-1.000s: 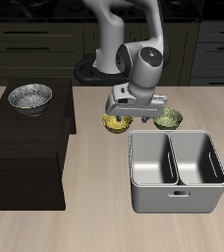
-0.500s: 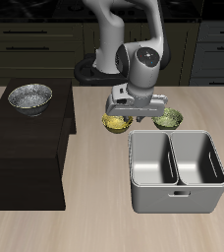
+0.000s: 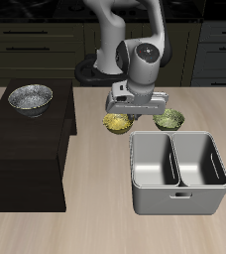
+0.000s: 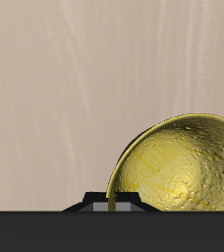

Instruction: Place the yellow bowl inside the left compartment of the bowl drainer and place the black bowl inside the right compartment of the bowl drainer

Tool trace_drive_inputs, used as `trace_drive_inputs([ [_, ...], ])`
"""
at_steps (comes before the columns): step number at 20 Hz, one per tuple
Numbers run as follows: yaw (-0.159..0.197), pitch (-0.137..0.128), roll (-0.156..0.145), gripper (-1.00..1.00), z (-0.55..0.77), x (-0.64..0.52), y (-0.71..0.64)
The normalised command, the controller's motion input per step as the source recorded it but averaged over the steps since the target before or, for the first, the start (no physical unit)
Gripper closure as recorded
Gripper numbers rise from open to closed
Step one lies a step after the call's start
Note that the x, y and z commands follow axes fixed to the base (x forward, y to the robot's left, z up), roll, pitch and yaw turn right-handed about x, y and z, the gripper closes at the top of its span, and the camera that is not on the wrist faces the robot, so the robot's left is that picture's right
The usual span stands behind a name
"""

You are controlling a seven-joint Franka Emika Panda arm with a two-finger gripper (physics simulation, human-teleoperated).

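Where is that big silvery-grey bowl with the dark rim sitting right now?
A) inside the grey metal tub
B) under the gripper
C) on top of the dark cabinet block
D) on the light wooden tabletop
C: the black bowl rests on the dark cabinet, apart from the bowl drainer, whose two wells are empty.

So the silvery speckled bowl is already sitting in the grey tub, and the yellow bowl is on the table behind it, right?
Not quite. The black bowl, silvery and speckled inside, sits on the dark cabinet, not in the bowl drainer, whose two wells are empty in the exterior view. The yellow bowl is indeed on the table behind the drainer.
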Motion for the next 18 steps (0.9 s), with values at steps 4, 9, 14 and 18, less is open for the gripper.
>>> trace_drive_inputs([
  [4, -0.014, -0.020, 0.009, 1.00, 0.16, -0.02, 0.01],
  [9, -0.012, -0.044, 0.020, 1.00, 0.26, -0.08, 0.02],
  [14, -0.008, -0.079, 0.015, 1.00, 0.51, -0.10, 0.02],
  [18, -0.014, -0.094, 0.023, 1.00, 0.68, -0.10, 0.04],
])
